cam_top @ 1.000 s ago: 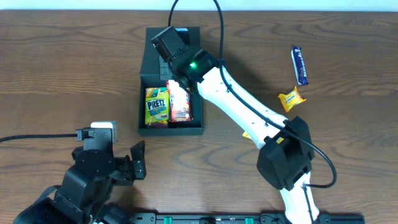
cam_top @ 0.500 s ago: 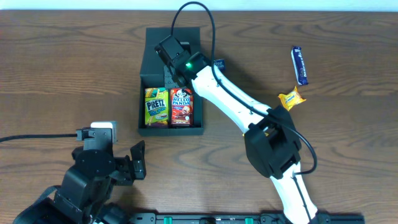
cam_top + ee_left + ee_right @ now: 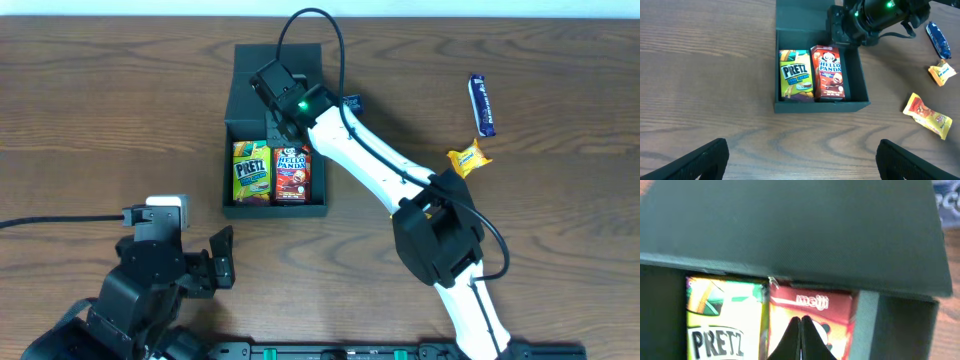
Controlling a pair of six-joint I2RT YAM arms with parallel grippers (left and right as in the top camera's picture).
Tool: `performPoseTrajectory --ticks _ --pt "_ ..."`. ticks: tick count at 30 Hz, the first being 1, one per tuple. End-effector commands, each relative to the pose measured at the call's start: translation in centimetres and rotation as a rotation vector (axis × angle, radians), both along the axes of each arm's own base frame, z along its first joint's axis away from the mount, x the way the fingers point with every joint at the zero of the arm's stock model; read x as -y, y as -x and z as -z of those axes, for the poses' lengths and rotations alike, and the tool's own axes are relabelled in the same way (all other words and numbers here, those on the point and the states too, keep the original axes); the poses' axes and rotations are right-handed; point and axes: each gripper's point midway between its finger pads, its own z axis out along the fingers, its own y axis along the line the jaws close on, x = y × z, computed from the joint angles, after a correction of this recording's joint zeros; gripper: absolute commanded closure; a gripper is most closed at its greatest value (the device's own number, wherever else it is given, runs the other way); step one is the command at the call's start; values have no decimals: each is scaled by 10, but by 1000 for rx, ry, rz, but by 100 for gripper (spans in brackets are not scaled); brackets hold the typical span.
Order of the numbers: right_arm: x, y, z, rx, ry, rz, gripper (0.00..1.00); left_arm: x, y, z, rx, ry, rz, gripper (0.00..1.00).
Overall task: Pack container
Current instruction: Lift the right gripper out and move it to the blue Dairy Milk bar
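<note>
Container dark teal-black, matte; lid open.

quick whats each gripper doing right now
Left gripper: open, holding nothing.
Right gripper: shut, nothing between the jaws.

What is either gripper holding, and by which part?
Nothing. The right gripper has its jaws shut on each other, empty, above the Hello Panda box in the container. The left gripper is open and empty.
</note>
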Motion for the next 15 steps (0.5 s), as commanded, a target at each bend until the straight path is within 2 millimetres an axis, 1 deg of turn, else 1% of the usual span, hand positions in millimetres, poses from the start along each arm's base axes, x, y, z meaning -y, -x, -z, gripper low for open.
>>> performPoseTrajectory --ticks 1,4,8,10,12,15 --pt "11 -2 -27 22 -15 17 99 -1 1 -2 2 11 -8 5" --pt "18 2 -40 22 -14 23 99 -1 1 -2 2 11 -8 5" --pt "30 -1 -60 45 -20 45 99 -1 1 -2 2 11 -8 5" --pt "45 -7 -78 92 -3 80 99 -1 1 -2 2 11 -8 5" --pt "60 -13 -91 129 22 106 99 -1 1 -2 2 11 -8 5" --pt "83 -19 -112 185 71 91 96 -1 1 -2 2 11 -8 5"
